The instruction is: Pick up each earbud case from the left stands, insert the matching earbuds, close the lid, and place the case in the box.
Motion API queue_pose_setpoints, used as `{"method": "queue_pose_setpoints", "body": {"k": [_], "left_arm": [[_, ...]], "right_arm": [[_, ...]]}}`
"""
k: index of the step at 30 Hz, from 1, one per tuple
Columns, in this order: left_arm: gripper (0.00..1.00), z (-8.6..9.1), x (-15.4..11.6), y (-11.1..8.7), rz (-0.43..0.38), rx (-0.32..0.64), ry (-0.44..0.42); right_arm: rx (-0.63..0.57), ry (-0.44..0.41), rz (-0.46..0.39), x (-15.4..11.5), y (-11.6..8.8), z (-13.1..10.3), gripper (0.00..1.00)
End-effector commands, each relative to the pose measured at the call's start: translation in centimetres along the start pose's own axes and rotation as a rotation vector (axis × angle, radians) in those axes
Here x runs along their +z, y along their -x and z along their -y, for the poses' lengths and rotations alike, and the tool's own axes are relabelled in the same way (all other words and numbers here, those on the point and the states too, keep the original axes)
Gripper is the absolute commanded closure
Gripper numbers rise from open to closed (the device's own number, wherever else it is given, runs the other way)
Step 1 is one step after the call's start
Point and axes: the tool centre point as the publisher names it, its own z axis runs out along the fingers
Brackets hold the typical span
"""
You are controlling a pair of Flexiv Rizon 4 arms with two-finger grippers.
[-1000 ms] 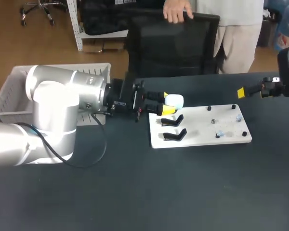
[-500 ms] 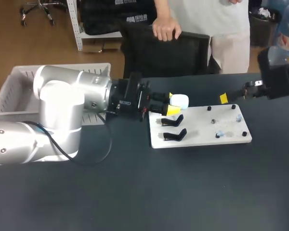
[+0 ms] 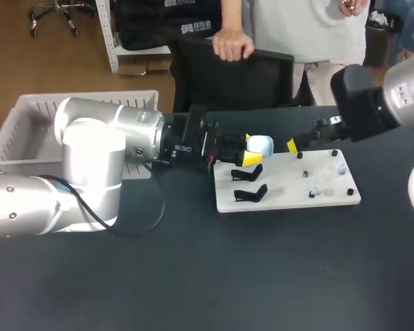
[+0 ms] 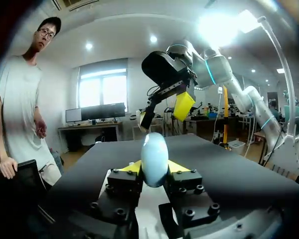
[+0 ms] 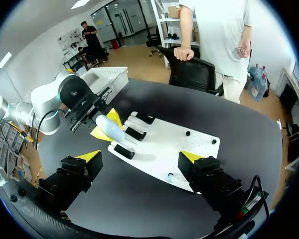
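Note:
My left gripper [image 3: 245, 153] is shut on a pale blue earbud case [image 3: 260, 144], held just above the far left corner of the white board [image 3: 286, 200]. The case [image 4: 154, 158] stands on edge between the yellow tips. Two empty black stands [image 3: 248, 183] sit just in front of it. Small earbuds [image 3: 316, 191] lie near the board's right end. My right gripper [image 3: 297, 143] hovers open over the board's far edge, right of the case. Its wrist view looks down on the board [image 5: 164, 149], the held case [image 5: 109, 128] and the black stands [image 5: 135, 133], from between its spread fingers [image 5: 140, 157].
A white slatted basket [image 3: 27, 131] stands at the table's far left, behind my left arm. Short black pegs [image 3: 334, 153] stick up around the board's right half. The dark tabletop [image 3: 262, 276] in front of the board is bare.
My right arm has swung in from the right edge to the board's far side. My left gripper has shifted slightly right with the case.

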Motion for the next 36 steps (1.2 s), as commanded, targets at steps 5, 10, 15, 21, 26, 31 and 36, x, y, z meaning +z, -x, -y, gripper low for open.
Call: {"method": "queue_pose_setpoints", "body": {"k": [5, 10, 15, 21, 26, 31, 36], "left_arm": [[1.00, 0.1, 0.1, -0.2, 0.011, -0.004, -0.003], [1.00, 0.1, 0.1, -0.3, 0.022, -0.006, 0.005], [1.00, 0.1, 0.1, -0.3, 0.022, -0.006, 0.005], [1.00, 0.1, 0.1, -0.3, 0.022, -0.006, 0.005], [1.00, 0.1, 0.1, -0.3, 0.022, -0.006, 0.005], [1.00, 0.1, 0.1, -0.3, 0.022, -0.006, 0.005], [1.00, 0.1, 0.1, -0.3, 0.022, -0.006, 0.005]], "right_arm": [[-0.021, -0.023, -0.040, 1.3, 0.7, -1.3, 0.00], [-0.032, -0.007, -0.062, 1.9, 0.6, -2.0, 0.00], [-0.038, 0.009, -0.075, 2.4, 0.6, -2.5, 0.00], [-0.041, 0.026, -0.085, 3.1, 0.9, -2.7, 0.00], [-0.037, 0.043, -0.093, 3.6, 1.2, -2.9, 0.00], [-0.037, 0.052, -0.105, 4.1, 1.3, -3.0, 0.00], [-0.033, 0.054, -0.117, 4.4, 1.2, -2.8, 0.00]]}}
